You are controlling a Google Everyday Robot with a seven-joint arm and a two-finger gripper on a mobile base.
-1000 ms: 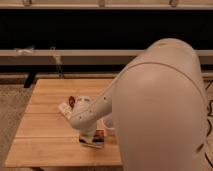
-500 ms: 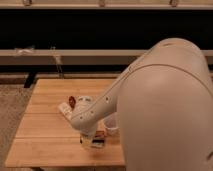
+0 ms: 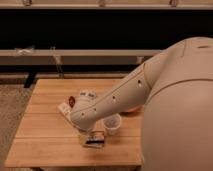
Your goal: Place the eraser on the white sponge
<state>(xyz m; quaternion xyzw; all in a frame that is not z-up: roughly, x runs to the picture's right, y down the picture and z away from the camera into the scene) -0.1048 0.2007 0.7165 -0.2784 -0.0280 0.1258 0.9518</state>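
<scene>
Low over the front of the table (image 3: 45, 150), the gripper (image 3: 93, 139) hangs at the end of the one arm (image 3: 120, 97), which reaches down and leftward from the bulky pale body filling the right side of the view; at its tip a dark bar with tan edging shows, judged to be the eraser (image 3: 95, 136), lying on or just above a pale flat pad, judged to be the sponge (image 3: 92, 144); whether the bar is gripped, released or merely underneath, I cannot tell, nor how the gripper stands; the placing looks close to done or being done, since bar and pad sit together, though contact is not clear. Just right of them stands a white cup (image 3: 112, 123), upright and close to the arm, so any sideways withdrawal risks knocking it; a straight lift seems the safer exit. Behind the wrist, partly hidden, lies a pale carton-like block (image 3: 64, 108) near a small red-dark item (image 3: 71, 101); an orange-brown shape (image 3: 131, 109) peeks out beneath the arm, identity unclear. Count: one arm, one gripper, one eraser, one sponge, one cup, one block, two unidentified bits.
</scene>
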